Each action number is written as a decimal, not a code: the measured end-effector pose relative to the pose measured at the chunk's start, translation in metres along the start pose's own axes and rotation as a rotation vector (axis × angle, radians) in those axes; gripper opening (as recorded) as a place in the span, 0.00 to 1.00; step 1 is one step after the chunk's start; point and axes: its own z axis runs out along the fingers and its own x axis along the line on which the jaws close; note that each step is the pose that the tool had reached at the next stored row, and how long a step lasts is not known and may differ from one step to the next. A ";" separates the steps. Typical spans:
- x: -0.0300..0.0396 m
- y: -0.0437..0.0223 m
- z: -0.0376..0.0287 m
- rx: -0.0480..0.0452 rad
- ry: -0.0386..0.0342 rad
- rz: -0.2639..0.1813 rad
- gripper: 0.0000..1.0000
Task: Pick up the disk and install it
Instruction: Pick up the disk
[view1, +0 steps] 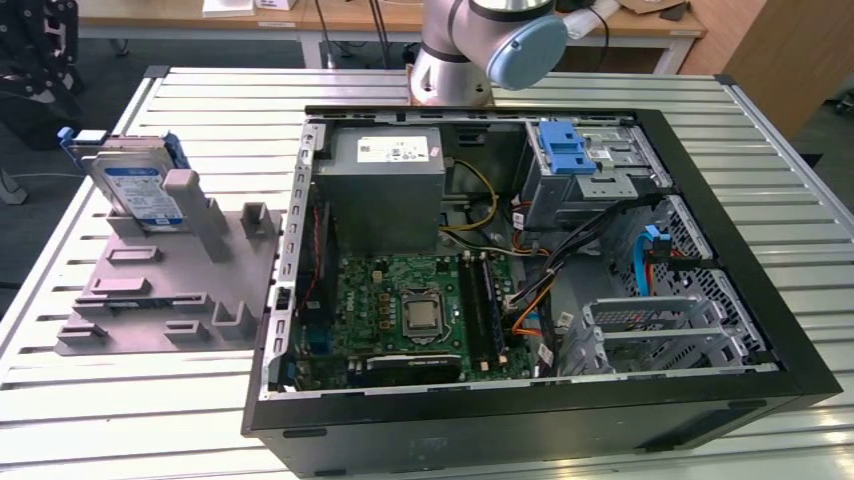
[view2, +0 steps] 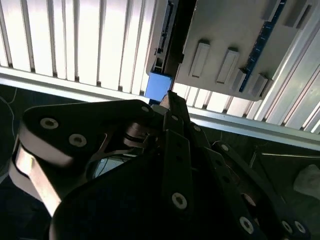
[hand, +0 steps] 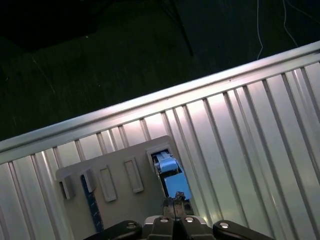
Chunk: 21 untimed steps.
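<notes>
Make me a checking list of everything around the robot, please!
Surface: slatted metal table.
Job's things: disk standing upright in grey holder, on the exterior view's left, outside the computer case.
Clutter: open case with power-supply box and green board inside.
Grippers: pincer in both wrist views, above the disk, not holding it.
Cables: yellow, orange and blue wires inside the case.
Surroundings: wooden bench behind, dark floor below.
</notes>
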 end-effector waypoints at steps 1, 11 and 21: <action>0.0000 0.0000 0.0001 -0.0008 0.0007 -0.016 0.11; 0.0000 -0.0001 0.0007 -0.0014 0.0011 -0.027 0.29; -0.0007 0.0003 0.0143 -0.0053 0.0046 -0.122 0.53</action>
